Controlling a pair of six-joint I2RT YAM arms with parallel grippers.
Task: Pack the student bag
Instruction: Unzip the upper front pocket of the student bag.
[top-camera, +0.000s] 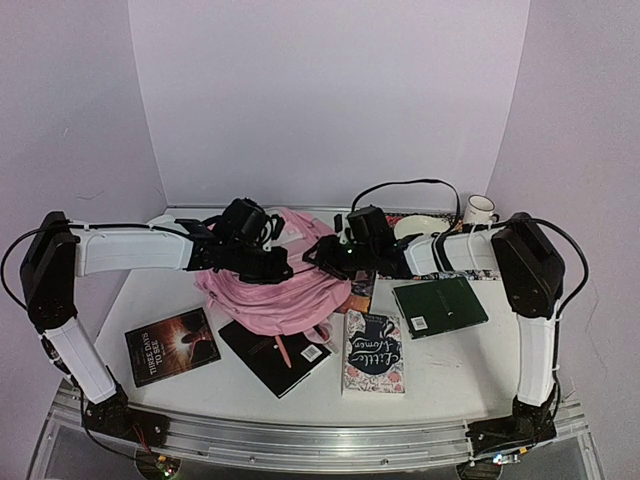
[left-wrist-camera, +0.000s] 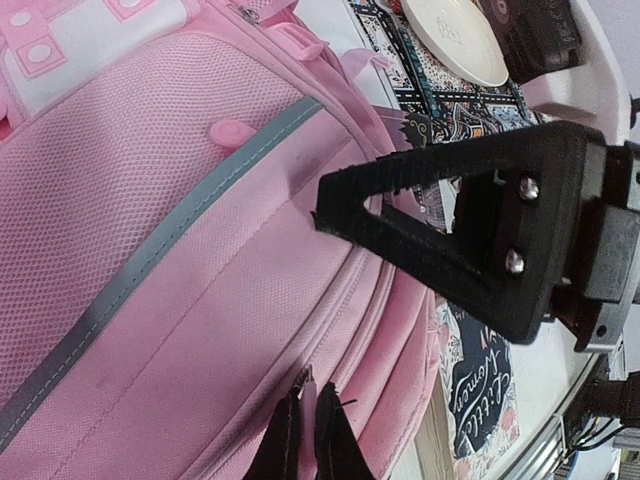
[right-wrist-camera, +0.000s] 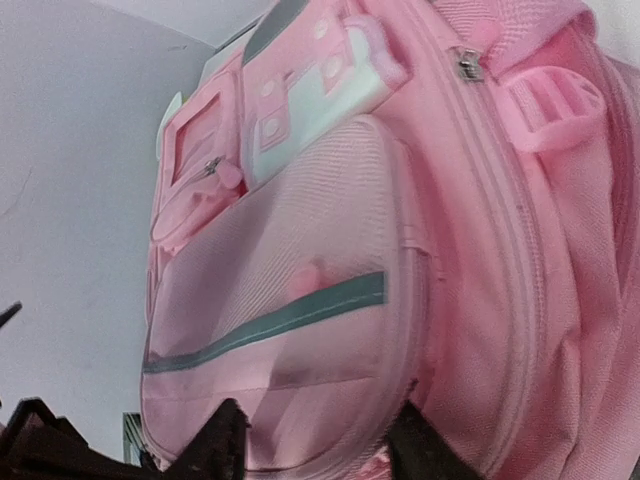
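The student bag, soft and pink, lies in the middle of the table between both arms. In the left wrist view its main zipper seam runs diagonally, and my left gripper is shut on the pale pink zipper pull. From the right, my right gripper reaches the bag's side. In the right wrist view its fingers stand apart on either side of the lower front pocket, open, with the fabric bulging between them. One black finger of that right gripper crosses the left wrist view.
Near the front lie a dark "Three Days" book, a black book partly under the bag, and a "Little Women" book. A green book lies at the right. A plate, a patterned book and a mug sit behind.
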